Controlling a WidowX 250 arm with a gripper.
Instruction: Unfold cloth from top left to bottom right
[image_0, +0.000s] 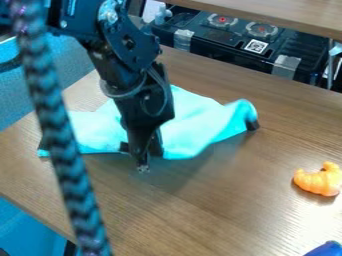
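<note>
The turquoise cloth (190, 122) lies on the wooden table left of the middle, with its right end raised in a fold and dark patches at its right and lower left corners. My black gripper (142, 162) points down over the cloth's front edge, its tip at or just in front of that edge. The arm hides the middle of the cloth. Whether any cloth is held cannot be made out.
An orange croissant-like toy (319, 179) sits at the right, and a blue object (324, 249) is at the lower right corner. A braided cord (63, 145) hangs across the left side. Black equipment (234, 42) stands behind the table (220, 210).
</note>
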